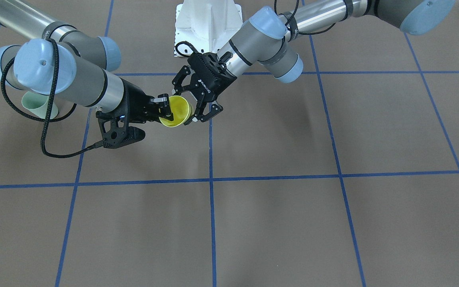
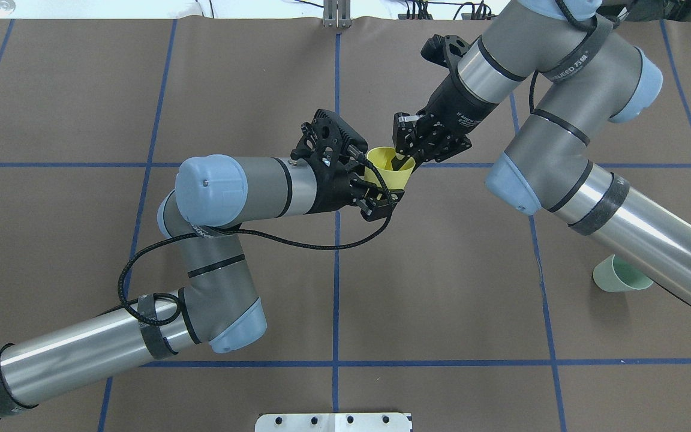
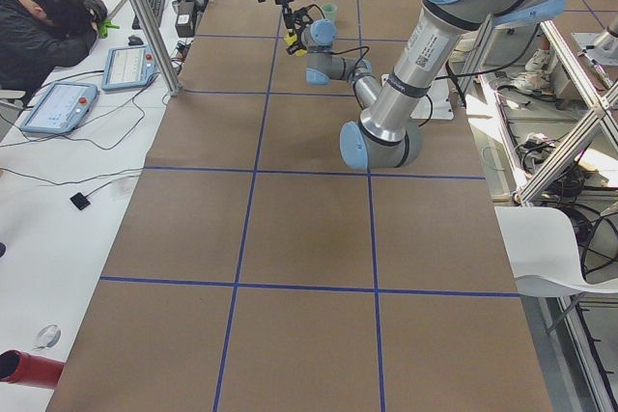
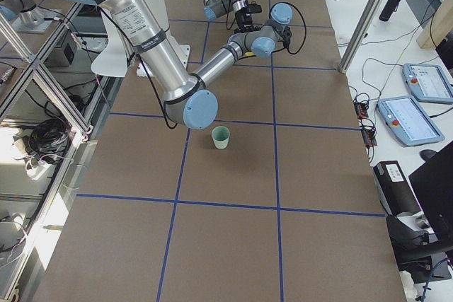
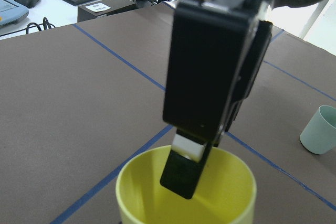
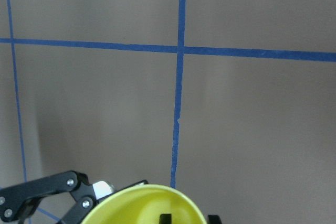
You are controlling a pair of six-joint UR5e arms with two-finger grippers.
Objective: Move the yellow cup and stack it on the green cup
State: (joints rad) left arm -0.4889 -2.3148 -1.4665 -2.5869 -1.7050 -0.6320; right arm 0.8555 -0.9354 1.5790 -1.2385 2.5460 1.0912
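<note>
Straight out in front of the white robot base [image 1: 205, 28], the small bright yellow plastic cup [image 1: 178, 115] is held tilted above the brown paper-covered table [image 2: 441, 270], close to a crossing of the blue tape lines [image 1: 211, 151]. Its mouth is tipped away from the base. Inside it is only one black finger [image 5: 181, 174] of the right gripper [image 1: 165, 113]. This finger dips down along the inner wall. The other finger stays outside the rim, and the jaws are closing on the cup wall.

The left gripper [image 1: 183, 104] reaches the same cup from the other side of the base line. Its two fingers stand on either side of the cup body, and one white pad lies just beside the rim. These fingers press the cup and hold it.

Off to the robot's right of the base, well apart from it, the small pale mint-green plastic cup [image 4: 221, 137] stands upright on the table, partly under the right arm. Its mouth is up, and its inside shows only its own green wall.
</note>
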